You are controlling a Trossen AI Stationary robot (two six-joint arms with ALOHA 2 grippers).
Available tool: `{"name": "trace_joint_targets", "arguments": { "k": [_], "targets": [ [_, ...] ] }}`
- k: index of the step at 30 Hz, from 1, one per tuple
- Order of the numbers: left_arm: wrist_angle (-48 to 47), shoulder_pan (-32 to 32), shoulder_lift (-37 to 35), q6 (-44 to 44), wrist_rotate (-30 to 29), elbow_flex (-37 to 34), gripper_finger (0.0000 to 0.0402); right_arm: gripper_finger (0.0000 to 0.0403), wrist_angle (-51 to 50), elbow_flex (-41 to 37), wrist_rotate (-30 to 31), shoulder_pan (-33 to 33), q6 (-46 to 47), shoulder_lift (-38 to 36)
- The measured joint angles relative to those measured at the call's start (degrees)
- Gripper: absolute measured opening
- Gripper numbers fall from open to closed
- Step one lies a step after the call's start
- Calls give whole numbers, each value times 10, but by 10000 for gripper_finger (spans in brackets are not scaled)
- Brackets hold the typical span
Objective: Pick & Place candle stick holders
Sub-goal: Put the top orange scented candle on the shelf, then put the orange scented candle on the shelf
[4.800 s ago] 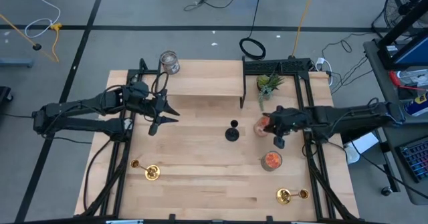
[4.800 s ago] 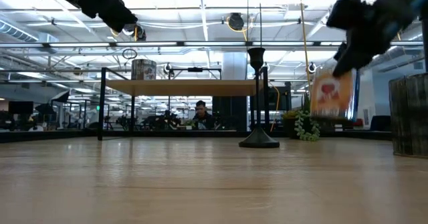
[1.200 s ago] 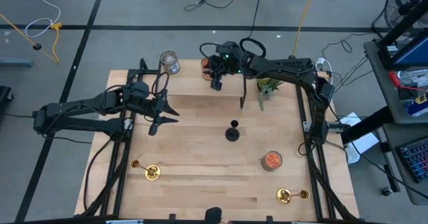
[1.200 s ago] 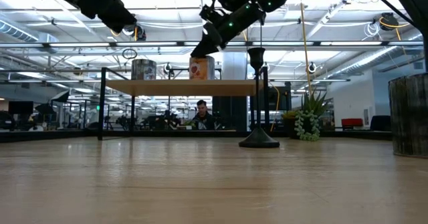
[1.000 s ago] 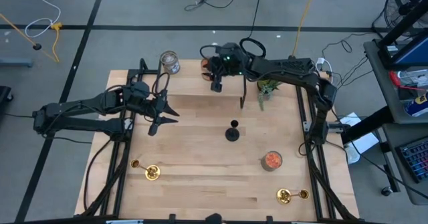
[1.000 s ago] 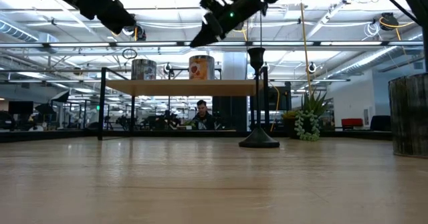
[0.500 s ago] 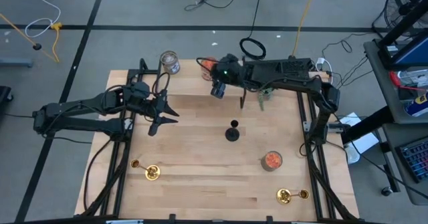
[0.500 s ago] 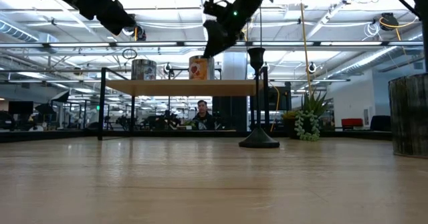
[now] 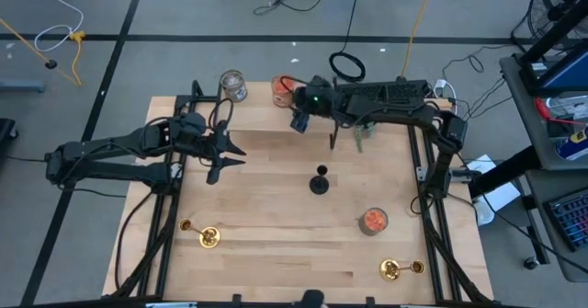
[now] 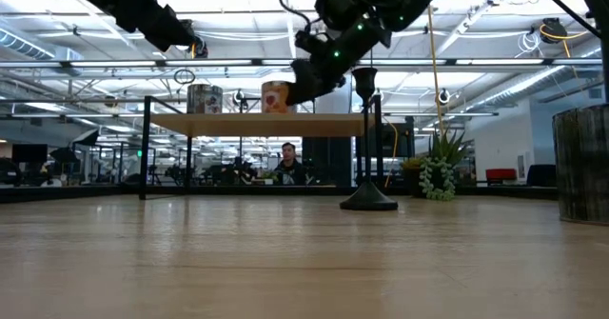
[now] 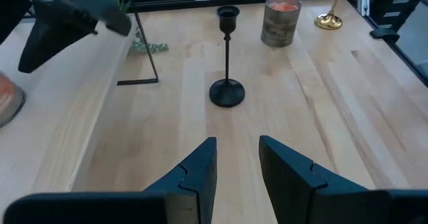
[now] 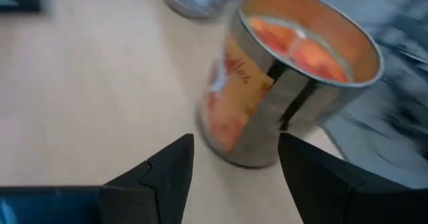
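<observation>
Right gripper [image 12: 231,158], fingers apart, sits just short of the orange candle jar [image 12: 287,83]; only the left gripper [image 11: 237,157], also parted, faces the black candle stick holder [image 11: 227,57].

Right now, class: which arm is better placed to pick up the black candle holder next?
Probably the left: its open left gripper faces the black candle holder across bare table, while the right gripper is back at the shelf.

Orange jar [image 12: 281,77], clear jar [image 9: 233,85], plant [image 9: 366,117]
</observation>
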Motion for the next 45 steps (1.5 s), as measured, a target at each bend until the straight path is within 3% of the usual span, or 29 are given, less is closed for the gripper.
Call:
{"name": "trace_joint_targets", "arguments": {
  "k": [2,5,12,36,45],
  "targets": [
    [-1,0,0,2,0,0,118,216,11,0,-54,-9,-2,0],
    [-2,0,0,5,0,0,118,216,30,0,-88,-16,-3,6],
    [-13,0,0,4,0,0,118,215,30,-1,-13,-16,-18,2],
    [-24,0,0,2,0,0,118,215,97,-1,-14,-32,16,3],
    [-24,0,0,0,0,0,118,215,-63,0,-11,21,-17,-67]
  ]
}}
